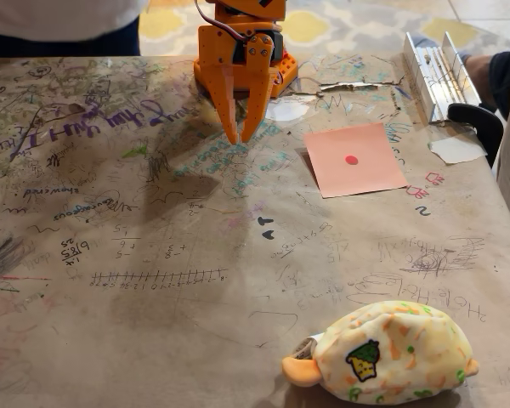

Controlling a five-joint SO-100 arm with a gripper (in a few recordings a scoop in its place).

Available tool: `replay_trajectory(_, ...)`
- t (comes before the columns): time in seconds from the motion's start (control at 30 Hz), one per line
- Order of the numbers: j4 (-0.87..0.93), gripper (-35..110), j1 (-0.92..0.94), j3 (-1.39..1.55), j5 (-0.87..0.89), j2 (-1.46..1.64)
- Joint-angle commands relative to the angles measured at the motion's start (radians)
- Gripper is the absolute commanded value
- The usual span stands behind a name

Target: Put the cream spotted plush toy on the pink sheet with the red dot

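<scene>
The cream spotted plush toy [389, 353] lies at the near right of the table, with orange and green spots, an orange ear at its left end and a small picture patch on its side. The pink sheet with the red dot [354, 159] lies flat on the far right part of the table. My orange gripper [240, 138] hangs at the far centre, tips pointing down just above the paper, fingers nearly together with nothing between them. It is left of the pink sheet and far from the plush.
Brown paper covered in scribbles [153, 255] lines the table. A white paper scrap [456, 150] lies right of the pink sheet, another pale scrap [287, 110] by the arm's base. A metal bracket [432, 72] stands at the far right. A person [59, 25] stands behind the table.
</scene>
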Motion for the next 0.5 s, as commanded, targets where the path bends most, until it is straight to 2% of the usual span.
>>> replay_trajectory(0.0,0.015,0,-0.020,-0.002,-0.003,-0.005)
replay_trajectory(0.17,0.015,0,-0.020,-0.002,0.000,-0.005)
replay_trajectory(0.3,0.008,0,-0.037,-0.002,0.100,-0.005)
replay_trajectory(0.47,0.008,0,-0.018,-0.002,0.086,-0.005)
